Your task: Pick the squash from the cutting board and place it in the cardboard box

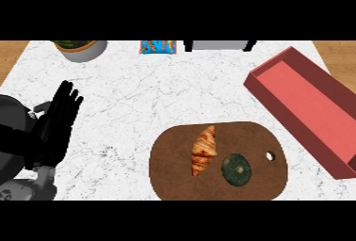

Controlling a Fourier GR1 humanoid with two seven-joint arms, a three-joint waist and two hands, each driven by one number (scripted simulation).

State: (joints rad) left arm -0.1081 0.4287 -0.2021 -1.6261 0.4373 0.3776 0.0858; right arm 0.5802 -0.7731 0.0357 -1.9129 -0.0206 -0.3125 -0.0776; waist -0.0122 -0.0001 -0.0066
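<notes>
A dark green round squash (236, 170) lies on the brown wooden cutting board (173, 183), right of centre. A golden croissant (204, 149) lies on the same board just left of the squash. The red open box (327, 117) stands at the right, tilted, its near corner close to the board's right edge. My left hand (59, 117) rests open at the left edge, fingers up, far from the board. My right hand does not show.
Along the counter's far edge stand a grey pot with greenery (81, 48), a blue packet (157, 47) and a grey object with black legs (219, 45). Wooden floor shows at both far corners beyond the white marble counter (153, 94).
</notes>
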